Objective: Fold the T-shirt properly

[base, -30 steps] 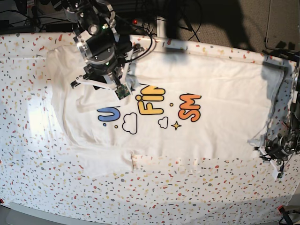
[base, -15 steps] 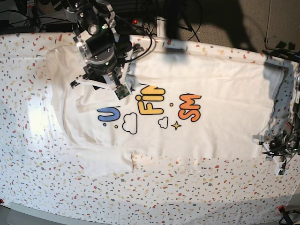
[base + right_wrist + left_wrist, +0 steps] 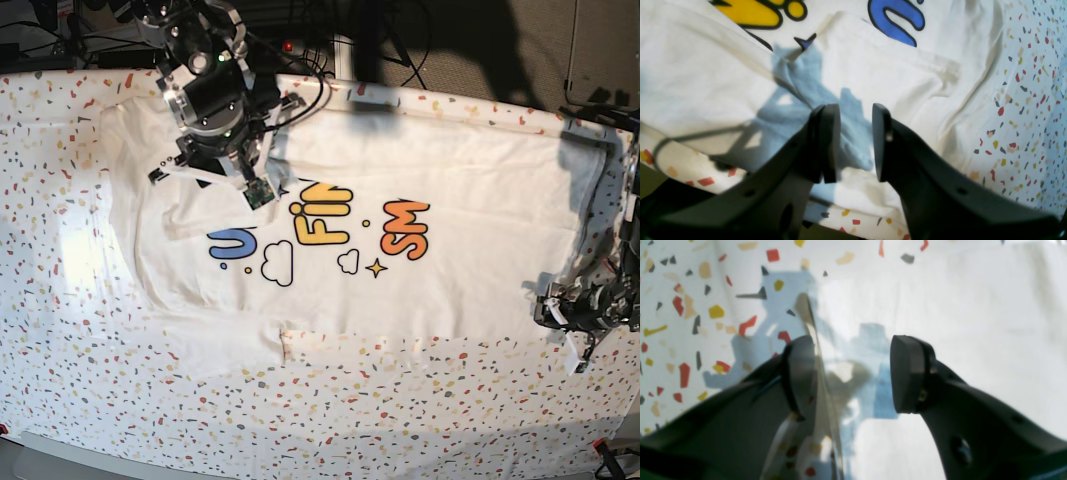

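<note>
Confetti-speckled tablecloth point(image 3: 330, 420) covers the table, with the T-shirt point(image 3: 450, 270) spread print-up across the frame's centre. At upper left the right gripper point(image 3: 856, 143) hides part of the lettering, jaws narrowly parted, gripping nothing visible. At lower right the left gripper point(image 3: 853, 373), clamped a second ago, now stands wide beside the hem.

White T-shirt point(image 3: 440, 270) with blue, yellow and orange lettering lies on a white tablecloth point(image 3: 400, 410) speckled red, yellow and grey.
</note>
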Controlling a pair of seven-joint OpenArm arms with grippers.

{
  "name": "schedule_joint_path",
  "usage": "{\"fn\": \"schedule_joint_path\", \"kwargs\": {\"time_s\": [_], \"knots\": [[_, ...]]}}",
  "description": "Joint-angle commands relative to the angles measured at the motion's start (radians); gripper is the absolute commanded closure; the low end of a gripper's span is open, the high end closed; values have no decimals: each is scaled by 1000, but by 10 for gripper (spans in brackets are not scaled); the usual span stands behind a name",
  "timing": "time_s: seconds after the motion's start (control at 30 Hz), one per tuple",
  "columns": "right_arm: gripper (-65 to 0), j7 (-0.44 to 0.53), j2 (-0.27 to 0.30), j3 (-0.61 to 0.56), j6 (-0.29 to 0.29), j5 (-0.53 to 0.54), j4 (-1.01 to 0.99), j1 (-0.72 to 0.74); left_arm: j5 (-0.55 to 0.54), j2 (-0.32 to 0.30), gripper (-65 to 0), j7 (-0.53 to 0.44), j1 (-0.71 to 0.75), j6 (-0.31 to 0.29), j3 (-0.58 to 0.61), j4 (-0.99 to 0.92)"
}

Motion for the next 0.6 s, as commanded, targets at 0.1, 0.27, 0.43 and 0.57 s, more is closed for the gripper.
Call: {"fn": "schedule_joint_path", "kwargs": {"time_s": [0.1,0.27,0.43,0.57], "knots": [[-171,9,1,0,-7,-6,22,5,-87,-11,-352,36,-35,-4,-6,-39],[-171,8,0,0,-7,-6,22,-3,-155,-11,-352,35,-36,-130,-6,-93],[-171,8,1,0,-7,-6,22,-3,-185,-11,-352,48,-36,-151,-6,-100],[-171,8,1,0,-7,-6,22,-3,-266,-11,-352,119,-37,-151,-6,-100]]}}
